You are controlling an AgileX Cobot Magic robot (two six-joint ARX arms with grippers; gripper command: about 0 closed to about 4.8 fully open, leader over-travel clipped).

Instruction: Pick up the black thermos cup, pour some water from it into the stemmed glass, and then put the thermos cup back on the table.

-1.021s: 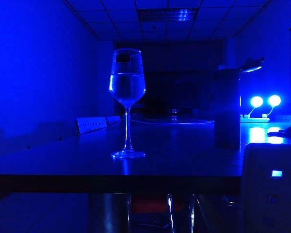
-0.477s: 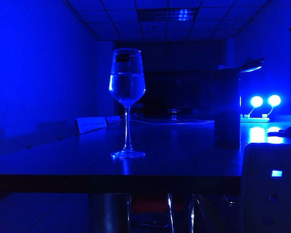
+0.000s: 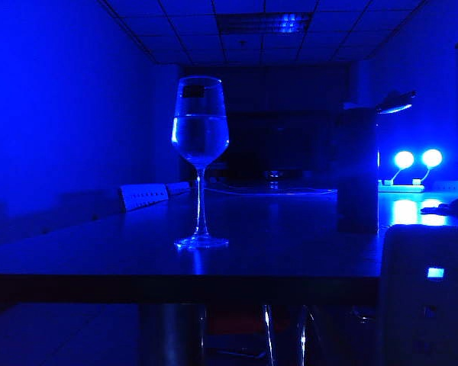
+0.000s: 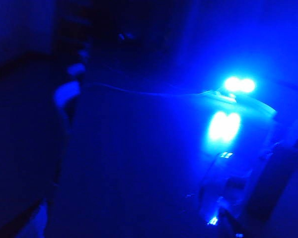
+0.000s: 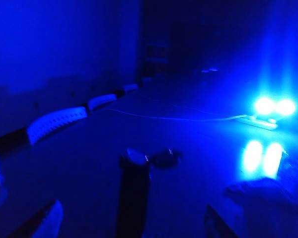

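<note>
While the black thermos cup [image 3: 357, 171] stands untouched on the tabletop [image 3: 290, 252], I judge that I am at the very first step, the reach for the pickup. From the exterior view the cup sits at about 3 o'clock from the stemmed glass [image 3: 201, 164], well apart from it, with its flip lid jutting at the top. Neither of my arms shows in that view. The glass stands upright and already shows a water line high in its bowl. A chair back with small square holes sits at about 5 o'clock from the cup, nearer the camera. My right gripper [image 5: 130, 225] has its jaws spread wide and empty, one finger showing on each side of the wrist picture. The cup [image 5: 134, 191] stands ahead of them, lined up with the gap and not yet inside it. My left gripper's own view is dark and smeared, but its jaws are spread, and I see nothing held there. Next I judge that I should carry the right jaws forward until the cup's straight wall sits between the fingers. I would then close below the lid and lift level so nothing spills before I reach the glass.
</note>
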